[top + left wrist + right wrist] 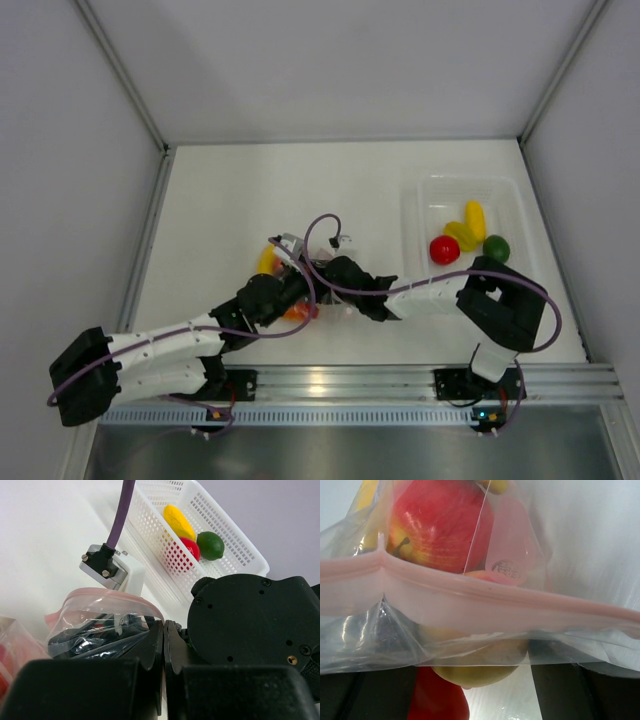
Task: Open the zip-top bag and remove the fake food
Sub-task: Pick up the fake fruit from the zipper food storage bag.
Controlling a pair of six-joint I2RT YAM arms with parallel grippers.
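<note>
Nearest you in the left wrist view is the left gripper (164, 626), jaws closed tight w/ the rim of the zip-top bag (87, 630) running into the tips, so read it as pinching the film. On the white table (250, 200) both arms meet just left of centre, w/ the bag between them and mostly covered from above; the white basket (462, 181) sits well apart to the right, holding a banana (474, 219), a red piece (444, 249) and a lime (496, 248); the right gripper (472, 697) has its jaws spread wide, nothing clamped, a yellowish piece (475, 672) lying between the fingers; the fake food (435, 540) in the bag sits straight ahead of that gripper, a red apple (455, 510) furthest in. The pink zip strip (485, 607) runs crosswise to its reach, so the pick prob. turns on getting past that strip, and the right arm is the nearer one; can't tell whether its fingers are inside the mouth or under the film; how many pieces are in the bag is unclear, and no dark purple piece shows.
</note>
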